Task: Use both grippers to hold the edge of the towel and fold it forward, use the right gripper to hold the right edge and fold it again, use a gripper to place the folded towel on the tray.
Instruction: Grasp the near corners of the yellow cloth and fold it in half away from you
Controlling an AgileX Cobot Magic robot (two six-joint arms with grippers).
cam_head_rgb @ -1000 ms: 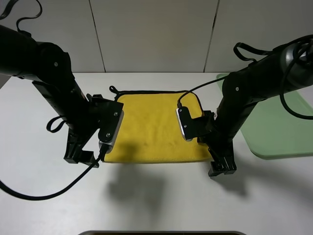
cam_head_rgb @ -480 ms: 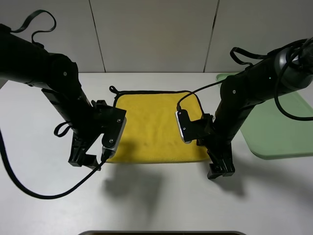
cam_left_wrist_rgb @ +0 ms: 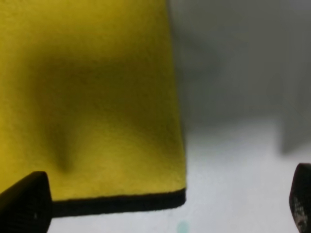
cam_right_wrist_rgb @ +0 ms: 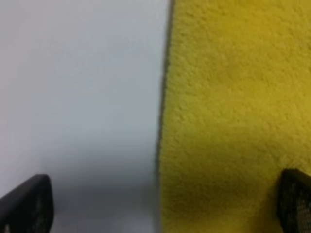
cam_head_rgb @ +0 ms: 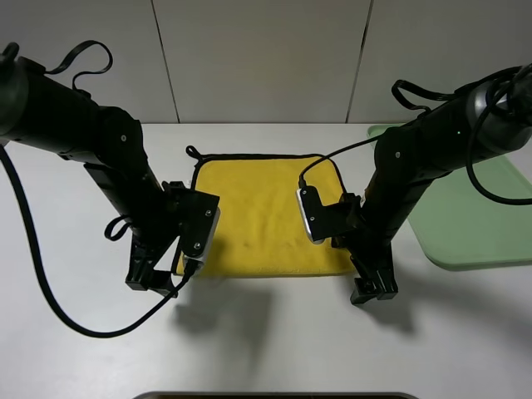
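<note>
The yellow towel (cam_head_rgb: 262, 208) lies flat on the white table, with its small black loop (cam_head_rgb: 193, 152) at the far left corner. My left gripper (cam_head_rgb: 154, 281) hangs low at the towel's near left corner. In the left wrist view its open gripper (cam_left_wrist_rgb: 165, 204) straddles that corner, where black binding (cam_left_wrist_rgb: 116, 204) runs along the edge of the towel. My right gripper (cam_head_rgb: 374, 289) is down at the near right corner. The right wrist view shows this open gripper (cam_right_wrist_rgb: 160, 204) spanning the towel's near edge (cam_right_wrist_rgb: 164, 121), holding nothing. The pale green tray (cam_head_rgb: 478, 224) sits at the right.
Black cables loop from both arms over the table, one trailing across the near left (cam_head_rgb: 83, 328). A dark object's edge (cam_head_rgb: 274, 396) shows at the very front. White wall panels stand behind the table.
My left arm has swung right and down, bringing its gripper closer to the towel's near left corner. The right arm has shifted only slightly. The towel has not moved.
</note>
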